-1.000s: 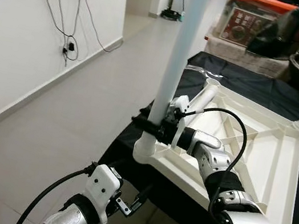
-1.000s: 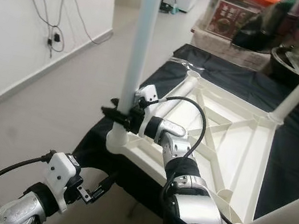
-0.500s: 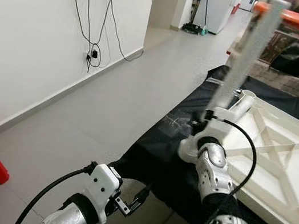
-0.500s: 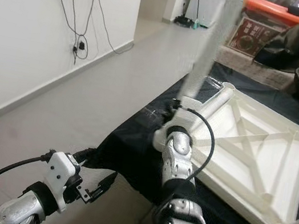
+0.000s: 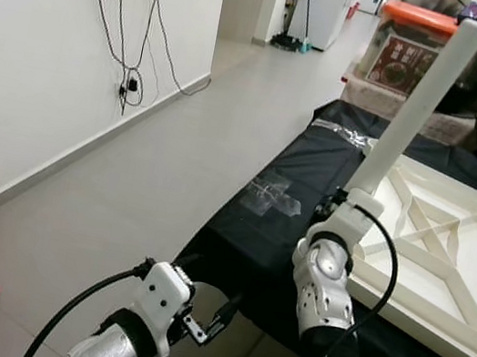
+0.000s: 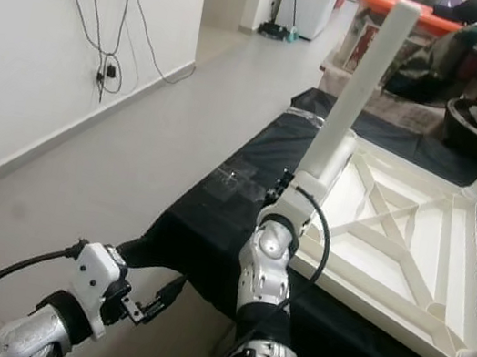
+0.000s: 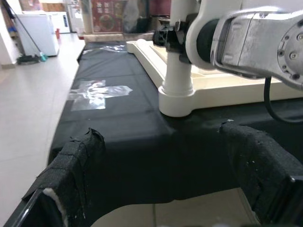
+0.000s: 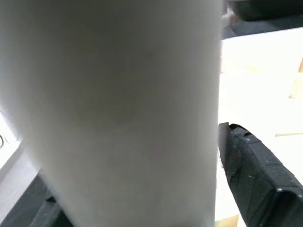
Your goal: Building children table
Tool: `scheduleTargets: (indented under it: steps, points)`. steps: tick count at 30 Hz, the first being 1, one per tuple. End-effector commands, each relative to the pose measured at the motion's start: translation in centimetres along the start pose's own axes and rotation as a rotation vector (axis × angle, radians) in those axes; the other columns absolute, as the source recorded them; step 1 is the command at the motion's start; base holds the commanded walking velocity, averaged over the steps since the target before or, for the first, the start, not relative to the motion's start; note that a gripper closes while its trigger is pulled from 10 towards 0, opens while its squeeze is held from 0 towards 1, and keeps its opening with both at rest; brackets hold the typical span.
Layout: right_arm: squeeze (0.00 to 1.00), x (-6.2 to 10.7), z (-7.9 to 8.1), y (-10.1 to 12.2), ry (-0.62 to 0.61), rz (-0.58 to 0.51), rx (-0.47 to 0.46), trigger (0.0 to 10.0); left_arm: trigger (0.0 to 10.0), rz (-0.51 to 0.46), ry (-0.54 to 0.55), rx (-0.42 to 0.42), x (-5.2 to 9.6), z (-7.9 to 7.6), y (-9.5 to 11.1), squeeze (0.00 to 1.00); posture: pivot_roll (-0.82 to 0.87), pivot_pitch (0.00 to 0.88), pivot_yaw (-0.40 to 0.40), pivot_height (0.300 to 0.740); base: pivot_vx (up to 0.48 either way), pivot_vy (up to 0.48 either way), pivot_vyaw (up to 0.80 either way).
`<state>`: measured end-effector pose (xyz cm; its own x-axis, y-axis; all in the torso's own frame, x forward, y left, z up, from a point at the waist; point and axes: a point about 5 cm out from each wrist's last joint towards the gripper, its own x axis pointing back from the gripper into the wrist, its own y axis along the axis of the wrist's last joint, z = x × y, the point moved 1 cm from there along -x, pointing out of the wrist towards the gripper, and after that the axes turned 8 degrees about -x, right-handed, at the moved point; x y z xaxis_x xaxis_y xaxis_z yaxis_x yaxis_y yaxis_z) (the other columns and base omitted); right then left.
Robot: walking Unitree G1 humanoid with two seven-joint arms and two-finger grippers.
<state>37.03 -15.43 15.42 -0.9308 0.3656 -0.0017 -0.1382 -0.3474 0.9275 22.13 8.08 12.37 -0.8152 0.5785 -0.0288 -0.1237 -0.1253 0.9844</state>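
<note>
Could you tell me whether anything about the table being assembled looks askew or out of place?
The near-corner leg that the right gripper holds stands square to the upside-down tabletop. Clear tape is stuck on the black cloth.

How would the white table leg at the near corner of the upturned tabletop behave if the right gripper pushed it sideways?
The leg looks like a stiff, smooth plastic tube, so it would probably not bend. It is tall and stands straight in its corner socket, so a side push may lever it loose. The upturned tabletop looks light and may slide on the black cloth.
</note>
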Motion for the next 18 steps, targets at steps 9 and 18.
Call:
scheduleTargets:
  steps: [9, 18]
  points:
    - [0.00, -1.0, 0.7, 0.1, 0.383, 0.082, -0.057, 10.0, 10.0, 0.023, -0.011, 0.007, 0.0, -0.1, -0.4, 0.00, 0.09, 0.057, -0.076, 0.740, 0.000, 0.000, 0.00]
    - [0.00, -1.3, 0.9, 2.5, 0.918, 0.247, -0.108, 10.0, 10.0, 0.019, -0.013, 0.008, 0.0, -0.2, -0.4, 0.00, 0.09, 0.060, -0.074, 0.740, 0.000, 0.000, 0.00]
